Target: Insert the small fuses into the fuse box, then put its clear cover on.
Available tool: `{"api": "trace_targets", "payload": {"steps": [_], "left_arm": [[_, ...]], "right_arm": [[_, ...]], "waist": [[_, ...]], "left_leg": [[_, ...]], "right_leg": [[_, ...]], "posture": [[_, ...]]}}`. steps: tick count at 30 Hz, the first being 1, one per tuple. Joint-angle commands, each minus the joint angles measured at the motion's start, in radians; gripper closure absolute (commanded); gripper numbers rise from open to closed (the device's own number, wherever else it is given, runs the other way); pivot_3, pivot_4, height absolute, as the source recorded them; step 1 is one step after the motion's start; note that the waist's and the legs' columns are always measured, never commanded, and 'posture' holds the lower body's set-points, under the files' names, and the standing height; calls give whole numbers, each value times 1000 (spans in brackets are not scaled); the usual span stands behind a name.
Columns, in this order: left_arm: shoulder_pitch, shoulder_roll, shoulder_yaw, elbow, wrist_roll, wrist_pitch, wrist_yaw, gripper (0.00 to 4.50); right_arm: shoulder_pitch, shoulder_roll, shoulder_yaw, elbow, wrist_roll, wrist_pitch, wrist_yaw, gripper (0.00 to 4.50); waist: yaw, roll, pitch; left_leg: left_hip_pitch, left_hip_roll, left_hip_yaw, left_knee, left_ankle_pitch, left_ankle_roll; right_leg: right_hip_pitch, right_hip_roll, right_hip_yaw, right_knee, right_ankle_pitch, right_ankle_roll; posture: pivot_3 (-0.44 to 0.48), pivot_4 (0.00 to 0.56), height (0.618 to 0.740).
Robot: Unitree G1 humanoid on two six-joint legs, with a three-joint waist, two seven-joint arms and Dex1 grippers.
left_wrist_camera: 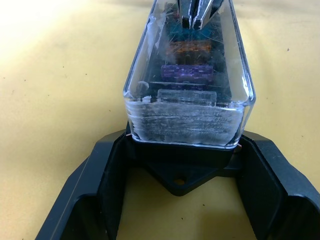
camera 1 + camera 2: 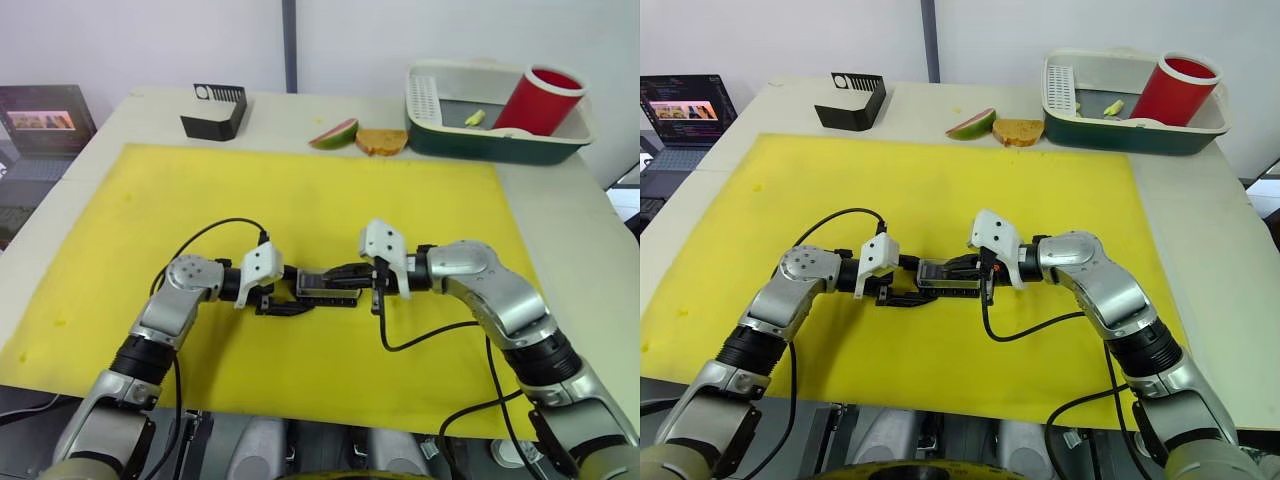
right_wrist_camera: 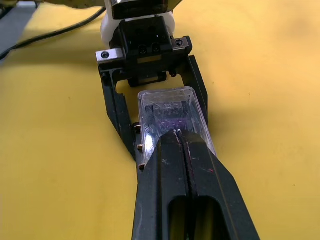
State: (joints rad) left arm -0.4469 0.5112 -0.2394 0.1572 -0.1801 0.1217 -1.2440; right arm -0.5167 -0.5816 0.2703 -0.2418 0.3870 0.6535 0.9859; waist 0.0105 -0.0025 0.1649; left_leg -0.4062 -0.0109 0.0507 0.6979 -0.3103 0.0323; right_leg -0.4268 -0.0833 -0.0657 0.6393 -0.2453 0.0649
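Note:
The fuse box (image 2: 325,286), a small black block, lies in the middle of the yellow mat (image 2: 300,200). The clear cover (image 1: 187,85) sits over it. Through the cover I see small fuses, one purple (image 1: 187,73) and one amber (image 1: 192,48). My left gripper (image 2: 290,293) straddles the box's left end, a finger (image 1: 107,180) against each side of the black base. From the other end my right gripper (image 3: 176,134) reaches in, shut, with its tips resting on top of the cover.
A black slotted holder (image 2: 215,110) stands at the back left of the table, with a laptop (image 2: 40,125) beyond the left edge. A fruit slice (image 2: 334,133) and bread (image 2: 381,141) lie behind the mat. A basin (image 2: 500,145) holds a red cup (image 2: 540,100) at the back right.

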Motion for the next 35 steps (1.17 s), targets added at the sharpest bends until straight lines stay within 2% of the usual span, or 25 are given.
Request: {"api": "trace_targets", "payload": {"steps": [1, 4, 8, 11, 14, 17, 21, 22, 25, 28, 35], "left_arm": [[13, 12, -20, -25, -1, 21, -14, 1448], [10, 26, -22, -22, 9, 17, -15, 21], [38, 84, 4, -59, -3, 7, -35, 21], [58, 156, 50, -90, -23, 17, -44, 21], [105, 283, 177, -192, -120, 111, -68, 0], [143, 366, 279, -294, -219, 232, -57, 0], [240, 479, 478, -399, -337, 388, -48, 0], [271, 508, 529, -415, -357, 424, -48, 0], [368, 574, 639, -458, -373, 464, -69, 0], [428, 598, 709, -472, -398, 501, -73, 0], [510, 605, 742, -483, -395, 487, -74, 0]], "right_arm": [[-29, 5, -121, -96, 122, 98, -23, 4497], [-34, -25, -179, -156, 183, 156, -24, 4500], [-29, -89, -215, -197, 188, 169, -29, 4500], [-17, -185, -218, -185, 151, 126, 17, 4500], [7, -340, -231, -109, 100, 27, 144, 3703], [10, -421, -249, -27, 79, -44, 211, 2218], [38, -526, -290, 49, 71, -116, 324, 229], [50, -554, -301, 61, 72, -127, 351, 108], [55, -608, -332, 108, 66, -158, 397, 108], [40, -625, -356, 139, 79, -152, 412, 108], [77, -632, -398, 97, 119, -102, 421, 108]], "waist": [[0, 0, 0], [0, 0, 0], [-3, 0, 0], [-17, 1, 1], [-28, 1, 2], [-27, 3, 3], [-23, 5, 5], [-22, 5, 5], [-23, 6, 7], [-23, 8, 8], [-23, 11, 10]], "left_leg": [[-1, 0, 0, 0, 0, 0], [-1, 0, 0, 0, 0, 0], [-1, 0, 0, 0, 0, 0], [-1, 0, 0, -2, 0, 0], [-1, 0, 0, -3, 0, -1], [-1, 0, 0, -3, 1, -1], [-1, 0, 0, -3, 1, -2], [-1, 0, 0, -4, 1, -2], [-1, 0, 0, -5, 1, -2], [-1, 0, 0, -6, 1, -2], [-1, 0, 0, -8, 1, -4]], "right_leg": [[-1, 0, 0, 0, 0, 0], [-1, 0, 0, 0, 0, 0], [-1, 0, 0, 0, 0, 0], [-2, 0, 0, 0, 0, -1], [-2, 0, 0, -1, 0, -1], [-3, 0, 0, -1, -2, -3], [-2, -1, 0, -2, -2, -4], [-2, -1, 0, -4, -2, -4], [-2, -1, 0, -5, -2, -4], [-2, -1, 0, -6, -2, -4], [-3, -1, 0, -6, -2, -5]], "posture": [[0, 150, 740], [0, 150, 740], [0, 150, 740], [0, 150, 740], [0, 150, 740], [0, 150, 740], [0, 150, 740], [0, 150, 740], [0, 150, 740], [0, 150, 740], [0, 150, 740]]}}
